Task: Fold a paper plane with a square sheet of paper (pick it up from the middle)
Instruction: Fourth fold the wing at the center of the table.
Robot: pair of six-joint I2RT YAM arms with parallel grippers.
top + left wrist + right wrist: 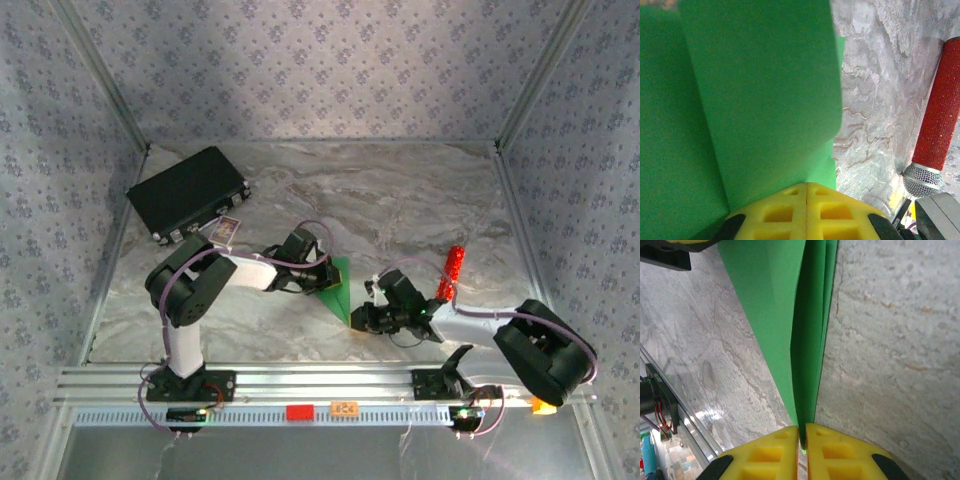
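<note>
**While both pincers stay busy at it, the green sheet sits folded mid-worktop**

Where the two arms meet near the middle of the marbled worktop (420,190), the square sheet of paper (340,288) shows in the top view as a narrow green wedge, already creased into several layers. The right pincer (802,429) is not yet closed on it. In the right wrist view the yellow fingers (775,450) stand slightly apart with the pointed end of the folded green layers (810,340) in the narrow gap between them, the paper running straight away from the tips along the stone.

The left pincer (806,186) is clenched, its yellow fingertips (840,212) meeting with no gap. In the left wrist view a broad flap of the paper (765,100) rises face-on just beyond the tips, over a darker green layer (whether any of it is actually caught between those fingers cannot be told).

From above, the left pincer (322,272) sits at the paper's far-left edge and the right pincer (358,318) at its near tip. A red cylinder (456,270) lies to the right, apart from the paper, and a black case (188,192) rests at the far left.
</note>
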